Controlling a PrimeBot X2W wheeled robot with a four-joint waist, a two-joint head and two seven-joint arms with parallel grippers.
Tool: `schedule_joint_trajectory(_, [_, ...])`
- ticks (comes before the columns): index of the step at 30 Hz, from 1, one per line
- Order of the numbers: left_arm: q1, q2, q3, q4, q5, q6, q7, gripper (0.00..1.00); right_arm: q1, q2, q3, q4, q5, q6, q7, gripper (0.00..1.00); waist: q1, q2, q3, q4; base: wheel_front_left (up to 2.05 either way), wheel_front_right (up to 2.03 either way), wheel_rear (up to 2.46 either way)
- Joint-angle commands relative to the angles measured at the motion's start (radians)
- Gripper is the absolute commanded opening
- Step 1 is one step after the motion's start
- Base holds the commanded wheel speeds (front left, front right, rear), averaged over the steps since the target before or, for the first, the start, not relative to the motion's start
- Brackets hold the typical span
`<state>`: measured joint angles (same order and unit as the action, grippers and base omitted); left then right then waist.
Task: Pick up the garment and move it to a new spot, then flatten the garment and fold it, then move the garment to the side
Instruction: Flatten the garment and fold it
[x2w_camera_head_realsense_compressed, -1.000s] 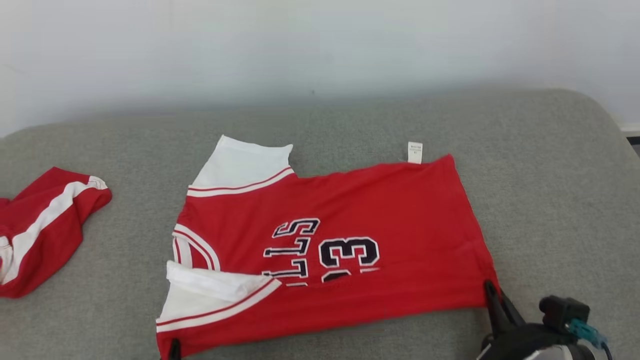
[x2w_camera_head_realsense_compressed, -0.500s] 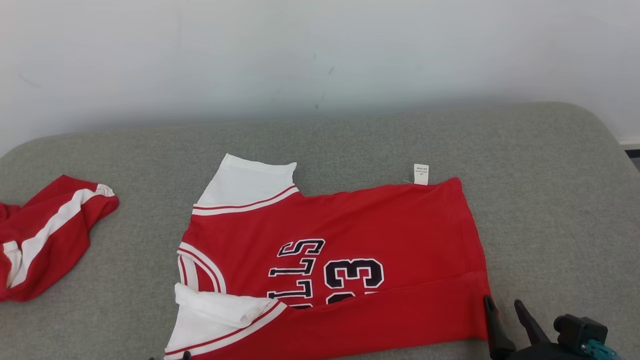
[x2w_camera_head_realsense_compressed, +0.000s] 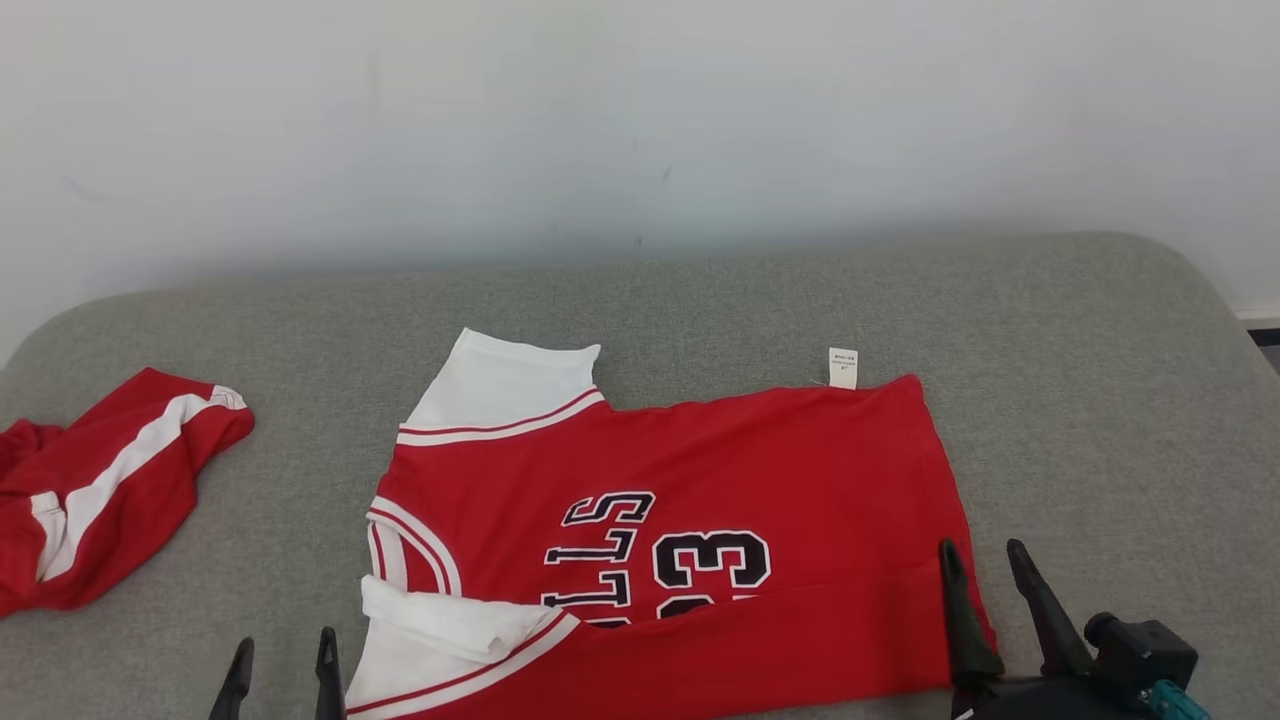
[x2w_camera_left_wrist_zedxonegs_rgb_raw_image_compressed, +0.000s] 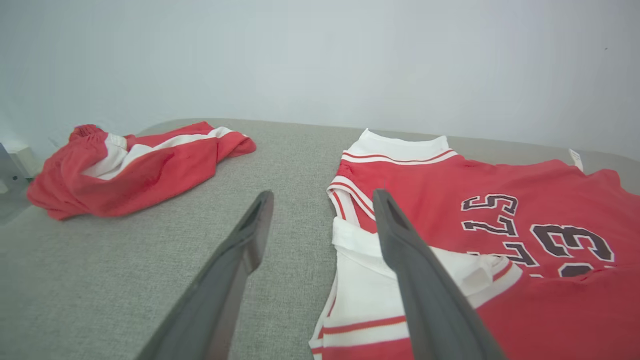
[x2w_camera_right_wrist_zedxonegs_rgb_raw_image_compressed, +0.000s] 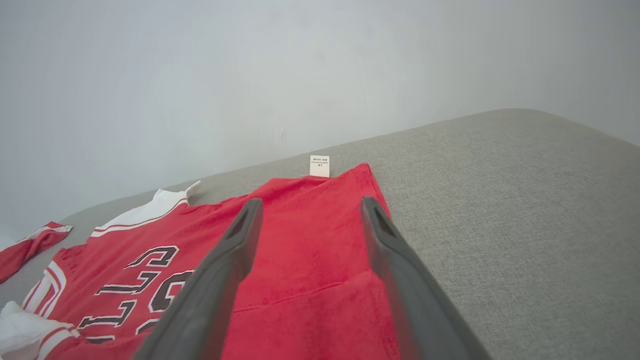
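The garment (x2w_camera_head_realsense_compressed: 690, 520) is a red jersey with white sleeves and dark lettering, lying flat on the grey cushion with its near long edge folded over the lower part of the print. It also shows in the left wrist view (x2w_camera_left_wrist_zedxonegs_rgb_raw_image_compressed: 500, 235) and the right wrist view (x2w_camera_right_wrist_zedxonegs_rgb_raw_image_compressed: 300, 250). My left gripper (x2w_camera_head_realsense_compressed: 283, 655) stands open just left of the near white sleeve (x2w_camera_head_realsense_compressed: 440, 640), holding nothing. Over the jersey's near right corner my right gripper (x2w_camera_head_realsense_compressed: 980, 560) is open too, its fingers apart above the red cloth. A small white tag (x2w_camera_head_realsense_compressed: 843, 367) sticks out at the far hem.
A second red piece with a white stripe (x2w_camera_head_realsense_compressed: 100, 490) lies crumpled at the cushion's left end. The grey cushion (x2w_camera_head_realsense_compressed: 1100, 400) has bare room to the right and behind the jersey. A pale wall rises right behind the far edge.
Both grippers have opened and let go of the jersey's near edge, which now lies folded over the print. They have risen a little. The camera has tilted, shifting the whole picture down.
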<state>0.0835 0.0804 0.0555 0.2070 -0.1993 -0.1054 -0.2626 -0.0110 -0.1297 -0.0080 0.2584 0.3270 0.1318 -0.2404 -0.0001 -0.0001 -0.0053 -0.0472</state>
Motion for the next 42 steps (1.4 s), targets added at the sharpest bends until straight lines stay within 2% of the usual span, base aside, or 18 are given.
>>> schedule_joint_trajectory(1, [-0.018, 0.001, 0.009, -0.003, 0.016, -0.001, -0.003, 1.00, -0.008, 0.001, 0.016, -0.001, -0.018, -0.002, -0.011, 1.00, 0.0001, 0.0001, -0.003, 0.002, 0.00, 0.00, 0.00])
schedule_joint_trajectory(5, [-0.038, 0.000, 0.037, -0.015, 0.054, -0.001, -0.003, 1.00, -0.015, 0.001, 0.032, -0.016, -0.056, -0.002, -0.025, 1.00, 0.0001, 0.0001, -0.007, 0.000, 0.00, 0.00, 0.00])
schedule_joint_trajectory(13, [0.006, -0.008, 0.076, -0.062, 0.117, 0.003, -0.003, 1.00, 0.024, 0.016, 0.038, -0.132, -0.133, -0.002, -0.024, 1.00, 0.0001, 0.0001, -0.002, -0.008, 0.00, 0.00, 0.00])
schedule_joint_trajectory(29, [0.054, 0.010, 0.109, -0.077, 0.103, -0.022, -0.003, 1.00, 0.042, 0.040, 0.008, -0.116, -0.170, -0.002, -0.024, 1.00, 0.0001, 0.0001, 0.015, -0.004, 0.00, 0.00, 0.00])
schedule_joint_trajectory(36, [-0.012, 0.055, 0.090, -0.062, 0.087, -0.024, -0.003, 1.00, -0.036, 0.035, -0.022, -0.062, -0.144, -0.002, -0.024, 1.00, 0.0001, 0.0001, 0.048, -0.021, 0.00, 0.00, 0.00])
schedule_joint_trajectory(42, [-0.181, 0.170, -0.015, 0.001, 0.036, -0.024, -0.003, 1.00, -0.202, 0.007, -0.035, 0.088, -0.132, -0.002, -0.024, 1.00, 0.0001, 0.0001, 0.118, -0.038, 0.00, 0.00, 0.00])
